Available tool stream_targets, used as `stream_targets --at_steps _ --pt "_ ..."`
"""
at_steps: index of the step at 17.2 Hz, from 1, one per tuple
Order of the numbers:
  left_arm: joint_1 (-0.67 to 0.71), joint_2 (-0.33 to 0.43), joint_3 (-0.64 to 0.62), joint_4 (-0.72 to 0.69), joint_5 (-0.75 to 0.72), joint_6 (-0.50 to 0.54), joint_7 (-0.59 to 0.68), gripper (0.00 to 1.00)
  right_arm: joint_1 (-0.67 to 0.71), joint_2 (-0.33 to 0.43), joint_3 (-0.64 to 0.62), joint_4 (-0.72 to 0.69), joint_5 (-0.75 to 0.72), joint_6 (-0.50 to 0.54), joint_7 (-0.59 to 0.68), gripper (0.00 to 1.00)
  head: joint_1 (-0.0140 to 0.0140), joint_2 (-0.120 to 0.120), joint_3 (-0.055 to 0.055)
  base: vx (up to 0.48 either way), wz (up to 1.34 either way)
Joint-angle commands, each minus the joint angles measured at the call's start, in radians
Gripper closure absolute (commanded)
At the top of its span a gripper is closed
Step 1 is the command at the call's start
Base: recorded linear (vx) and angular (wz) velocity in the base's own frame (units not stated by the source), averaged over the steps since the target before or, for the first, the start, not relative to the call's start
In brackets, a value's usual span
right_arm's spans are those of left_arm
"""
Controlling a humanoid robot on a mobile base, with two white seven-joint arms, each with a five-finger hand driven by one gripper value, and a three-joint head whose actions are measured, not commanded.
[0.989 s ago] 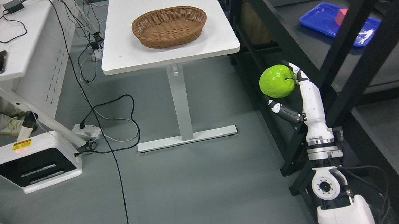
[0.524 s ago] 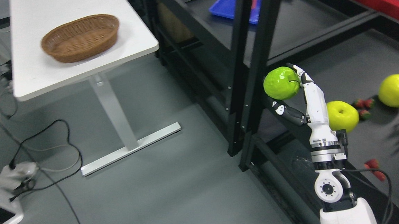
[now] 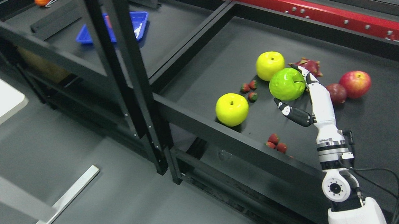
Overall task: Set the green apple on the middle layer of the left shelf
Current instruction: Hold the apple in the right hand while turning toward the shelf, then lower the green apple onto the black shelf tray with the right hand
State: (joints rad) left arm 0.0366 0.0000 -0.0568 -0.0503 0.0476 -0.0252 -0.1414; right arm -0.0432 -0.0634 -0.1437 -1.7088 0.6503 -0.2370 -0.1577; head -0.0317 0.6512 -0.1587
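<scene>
Nearest, at the lower right: right arm rising from the bottom edge, right hand (image 3: 318, 99) upright above the right shelf bay (image 3: 377, 129), well inside its front rail (image 3: 222, 138). Fingers curled behind and over the green apple (image 3: 287, 84), dark thumb (image 3: 295, 113) angled just below it; so, closed around the fruit and carrying it clear of the deck. Held on the hand's left side, stem dimple turned right toward the fingers, no long axis to speak of. No left hand in view. Below and around: strawberries (image 3: 277, 143) near the rail, one yellow apple (image 3: 232, 109) to the left, a second yellow apple (image 3: 270, 65) just beyond, a dark round fruit (image 3: 337, 93) and a red apple (image 3: 354, 83) to the right, a dragon fruit (image 3: 308, 65) behind the fingertips. Further left, black uprights (image 3: 128, 78) dividing the bays. Beyond those, left and far: left shelf (image 3: 177, 26), same level by the look of it, blue tray (image 3: 111, 27) near its middle. Probably a carry rightward within the right bay, keeping clear of the uprights.
</scene>
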Motion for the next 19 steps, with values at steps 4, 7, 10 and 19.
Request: stream_targets --at_steps 4,7,10,19 --pt "0.000 0.017 0.000 0.001 0.000 0.001 0.000 0.00 0.074 -0.102 -0.022 0.000 0.000 -0.004 -0.005 0.99 0.0000 0.000 0.000 0.154 -0.69" --pt "0.000 0.017 0.000 0.000 0.000 0.001 0.000 0.00 0.098 -0.087 -0.082 0.000 0.000 -0.011 -0.013 0.99 0.0000 0.000 0.000 0.146 -0.62" --pt "0.000 0.017 0.000 0.001 0.000 0.001 0.000 0.00 0.120 -0.081 -0.071 0.000 -0.001 -0.021 -0.002 0.99 0.0000 0.000 0.000 0.117 -0.49" --pt "0.000 0.017 0.000 0.000 0.000 0.001 0.000 0.00 0.095 -0.082 -0.002 0.000 -0.001 -0.027 0.006 0.99 0.0000 0.000 0.000 0.090 -0.33"
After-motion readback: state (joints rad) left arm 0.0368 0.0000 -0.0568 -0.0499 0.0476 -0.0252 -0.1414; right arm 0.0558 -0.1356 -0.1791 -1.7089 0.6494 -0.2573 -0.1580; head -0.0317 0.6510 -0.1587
